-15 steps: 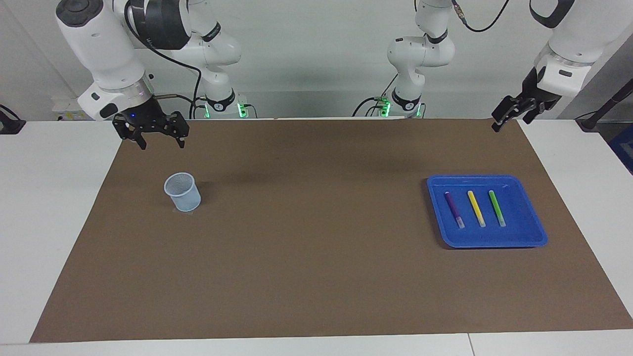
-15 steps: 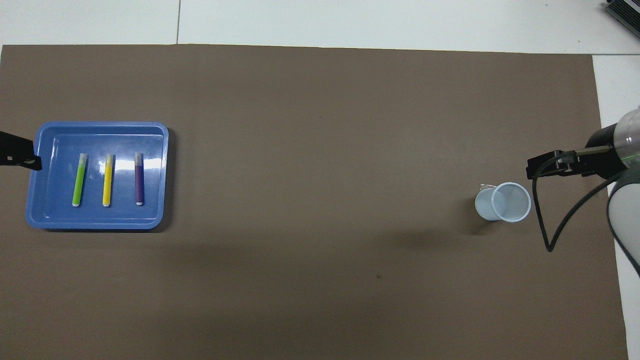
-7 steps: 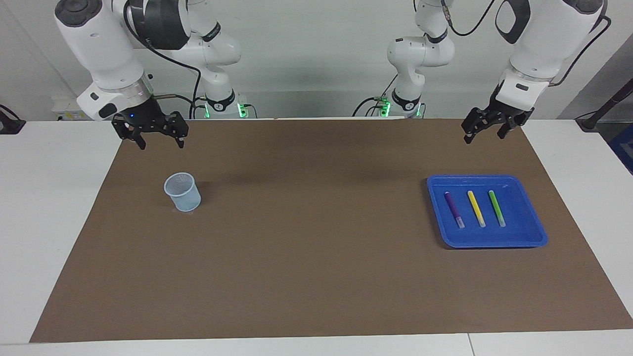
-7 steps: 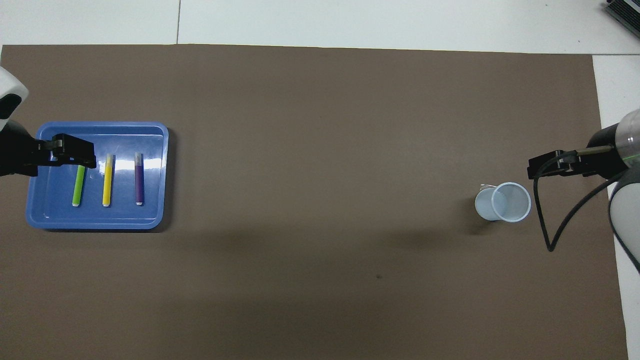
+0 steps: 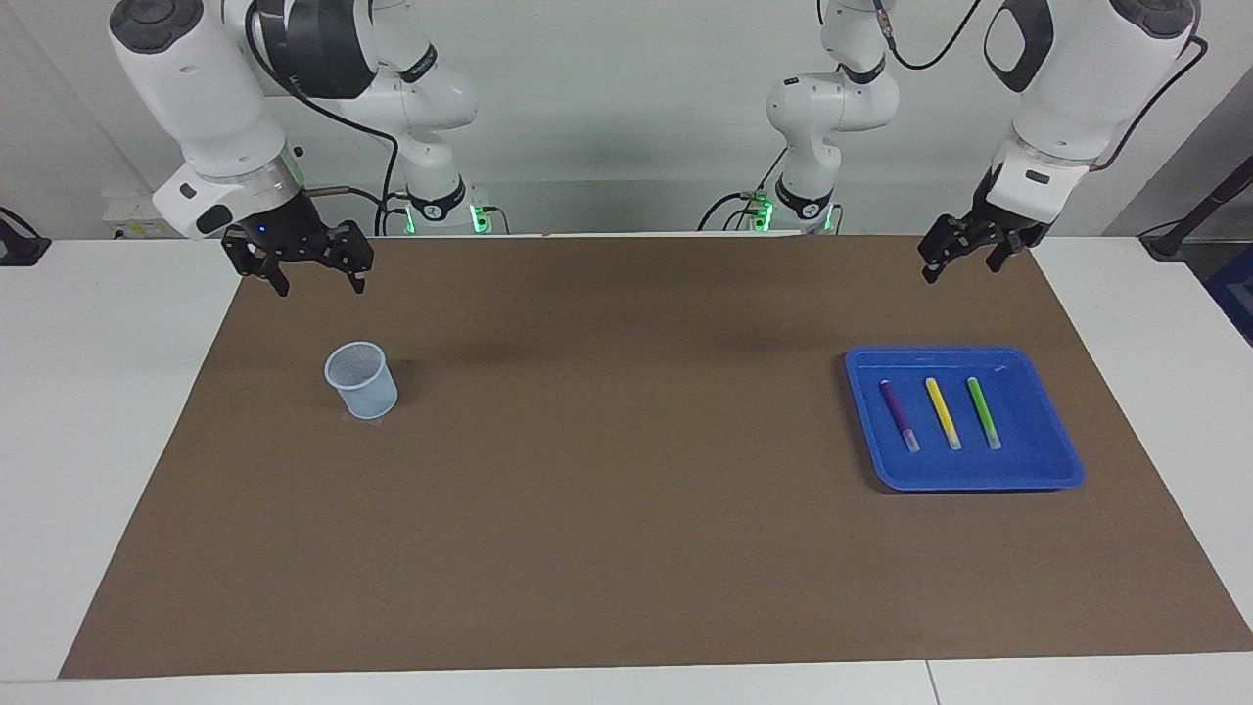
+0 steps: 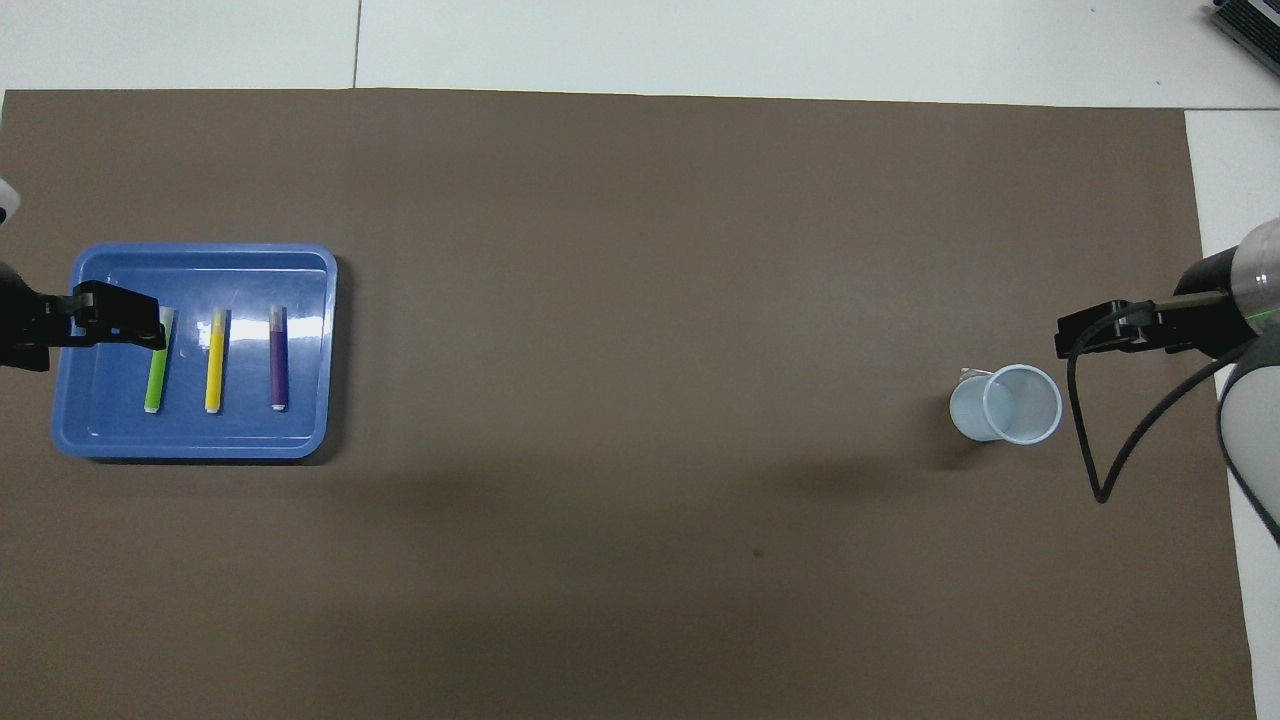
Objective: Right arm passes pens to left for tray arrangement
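While both pincers point(image 5: 961, 260) point(image 5: 313, 277) hang open and empty, purple, yellow, green pens point(image 5: 944, 412) parallel in blue tray point(image 5: 1038, 401)

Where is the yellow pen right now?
The yellow pen lies flat in the blue tray toward the left arm's end of the table, between the purple pen and the green pen.

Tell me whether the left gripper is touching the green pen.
Apart. In the facing view the left gripper hangs in the air above the mat, clear of the blue tray, while the green pen lies flat in it.
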`<action>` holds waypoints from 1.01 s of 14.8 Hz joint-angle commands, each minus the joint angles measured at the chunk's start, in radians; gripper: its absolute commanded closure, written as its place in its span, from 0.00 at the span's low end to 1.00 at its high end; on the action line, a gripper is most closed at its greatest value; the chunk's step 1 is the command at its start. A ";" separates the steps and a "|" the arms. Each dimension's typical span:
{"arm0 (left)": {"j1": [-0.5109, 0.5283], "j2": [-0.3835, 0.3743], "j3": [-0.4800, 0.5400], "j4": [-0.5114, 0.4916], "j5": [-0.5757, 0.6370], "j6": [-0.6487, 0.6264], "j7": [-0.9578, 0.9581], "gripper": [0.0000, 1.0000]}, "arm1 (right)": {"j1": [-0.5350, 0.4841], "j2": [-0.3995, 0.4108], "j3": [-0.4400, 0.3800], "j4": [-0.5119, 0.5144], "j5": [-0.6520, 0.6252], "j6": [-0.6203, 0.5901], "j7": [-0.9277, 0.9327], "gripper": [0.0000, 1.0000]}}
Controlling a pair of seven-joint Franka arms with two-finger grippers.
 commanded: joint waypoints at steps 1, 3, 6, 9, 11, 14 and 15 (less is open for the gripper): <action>0.017 0.005 -0.019 0.047 -0.021 -0.008 -0.001 0.00 | -0.006 -0.018 0.000 -0.015 0.007 0.001 -0.012 0.00; 0.019 0.013 -0.020 0.065 -0.017 -0.023 -0.001 0.00 | -0.006 -0.018 0.000 -0.015 0.007 0.001 -0.012 0.00; 0.055 0.016 -0.066 0.069 -0.007 -0.020 -0.001 0.00 | -0.009 -0.018 0.000 -0.015 0.007 0.001 -0.011 0.00; 0.051 0.022 -0.049 0.078 -0.004 -0.014 0.052 0.00 | -0.008 -0.018 0.000 -0.018 0.007 0.001 -0.011 0.00; 0.052 0.024 -0.026 0.088 -0.008 -0.023 0.146 0.00 | -0.008 -0.018 0.000 -0.017 0.007 0.001 -0.012 0.00; 0.052 0.024 -0.026 0.087 -0.019 -0.032 0.144 0.00 | -0.006 -0.018 0.000 -0.017 0.007 0.001 -0.012 0.00; 0.051 0.022 -0.026 0.087 -0.019 -0.040 0.144 0.00 | -0.006 -0.018 0.000 -0.017 0.007 0.001 -0.012 0.00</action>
